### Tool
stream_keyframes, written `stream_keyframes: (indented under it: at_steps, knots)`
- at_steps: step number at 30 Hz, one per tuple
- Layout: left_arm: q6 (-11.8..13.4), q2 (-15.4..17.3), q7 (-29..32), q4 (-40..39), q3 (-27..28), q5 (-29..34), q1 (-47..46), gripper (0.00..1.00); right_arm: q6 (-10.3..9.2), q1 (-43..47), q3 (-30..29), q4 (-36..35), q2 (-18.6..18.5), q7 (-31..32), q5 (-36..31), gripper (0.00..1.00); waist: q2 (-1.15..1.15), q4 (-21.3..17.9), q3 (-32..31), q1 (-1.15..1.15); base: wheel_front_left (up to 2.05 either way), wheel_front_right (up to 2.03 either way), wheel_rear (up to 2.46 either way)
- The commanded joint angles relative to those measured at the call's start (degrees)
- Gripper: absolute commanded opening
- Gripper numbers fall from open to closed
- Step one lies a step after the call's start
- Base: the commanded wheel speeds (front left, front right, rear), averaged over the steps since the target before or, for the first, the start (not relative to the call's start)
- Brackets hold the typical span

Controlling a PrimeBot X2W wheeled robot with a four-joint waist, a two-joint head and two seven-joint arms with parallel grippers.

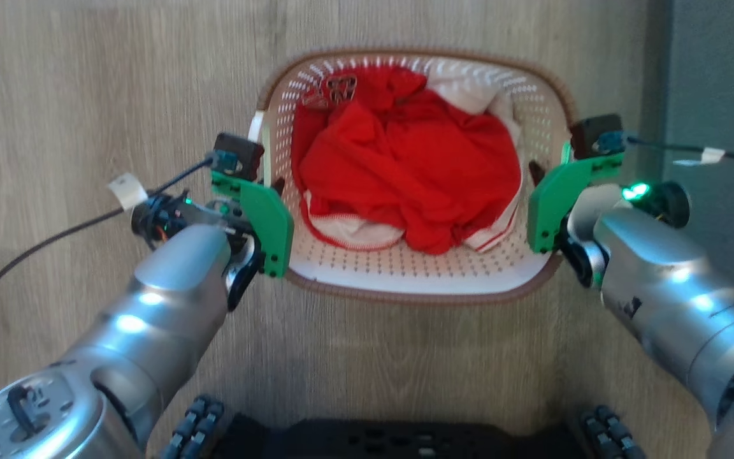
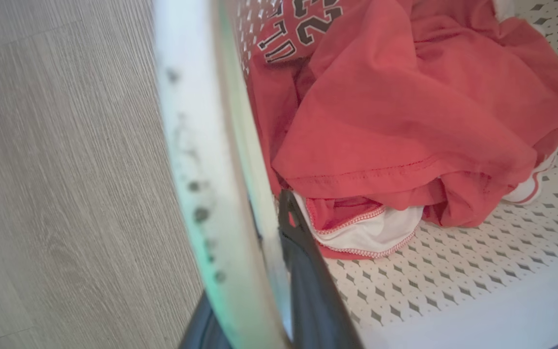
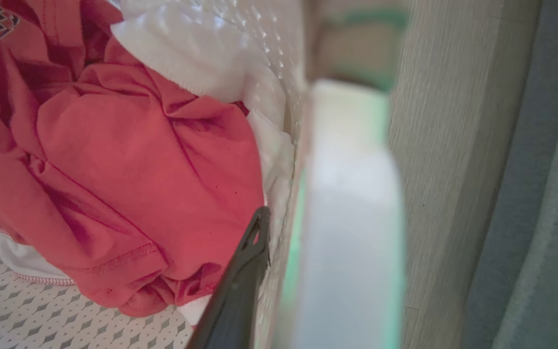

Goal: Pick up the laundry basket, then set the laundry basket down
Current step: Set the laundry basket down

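Closest to the left wrist camera, the white side handle (image 2: 196, 145) of the laundry basket (image 1: 405, 271) runs between both dark fingers of the left gripper (image 1: 270, 186), which clamp it narrowly. Opposite, the right gripper (image 1: 548, 173) straddles the other handle (image 3: 351, 218), inner finger (image 3: 245, 271) against the wall and outer finger hidden, so its grip cannot be determined. Basket lies upper centre of the head view, holding red and white garments (image 1: 405, 166), over wood-look floor (image 1: 86, 95).

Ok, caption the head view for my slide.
Left fingers clamp one side and right fingers straddle the other, their grip unclear, on a basket of red and white clothes over a wood-look floor.
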Motion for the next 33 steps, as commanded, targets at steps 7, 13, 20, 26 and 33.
stream_keyframes:
  at_steps: [7,13,20,26,33]
  knots:
    - [0.7,-0.4,-1.1,-3.2,0.0,1.1,-2.9,0.0,1.15,-1.5,1.1,0.7,1.3,-2.4,-3.2,0.0,0.0,1.6,7.2,-0.01,0.0,0.0,0.0]
    - [1.4,-0.4,-2.5,-3.7,0.1,1.7,-4.7,0.0,1.15,-3.2,1.0,2.7,1.9,-3.1,-3.3,0.0,0.0,1.9,9.8,-0.01,0.0,0.0,0.0]
    - [1.6,-0.4,-3.2,-3.8,0.1,1.6,-5.4,0.0,1.15,-3.5,0.9,4.0,2.4,-3.1,-2.9,0.0,0.0,1.8,11.0,-0.01,0.0,0.0,0.0]
    - [3.5,-0.4,0.0,-2.8,0.5,-1.2,-5.4,1.0,1.15,-3.8,0.9,4.7,2.1,-3.5,-2.6,1.0,0.0,2.1,11.4,-0.01,0.0,0.0,0.0]
    - [4.8,-0.4,0.8,-3.3,0.3,-1.5,-5.1,1.0,1.15,-4.0,0.9,4.9,1.8,-3.9,-2.6,1.0,0.0,2.4,11.2,-0.01,0.0,0.0,0.0]
